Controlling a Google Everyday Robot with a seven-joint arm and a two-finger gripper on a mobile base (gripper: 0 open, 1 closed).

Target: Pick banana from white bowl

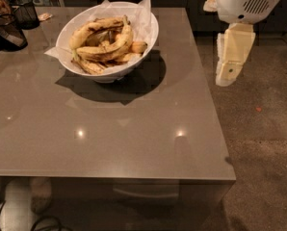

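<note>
The white bowl (152, 31) stands on the far part of the grey table (110, 124), lined with white paper whose corners stick out. It holds a pile of overripe bananas. The banana (106, 50), long, curved and brown-speckled, lies across the top of the pile. My gripper (225, 79) hangs in the air to the right of the table's right edge, pointing down, well right of the bowl and apart from it. It holds nothing that I can see.
Two black mesh baskets (24, 11) (6, 32) stand at the table's far left corner. The table's right edge (208, 90) runs just left of my gripper. Speckled dark floor (264, 148) lies to the right.
</note>
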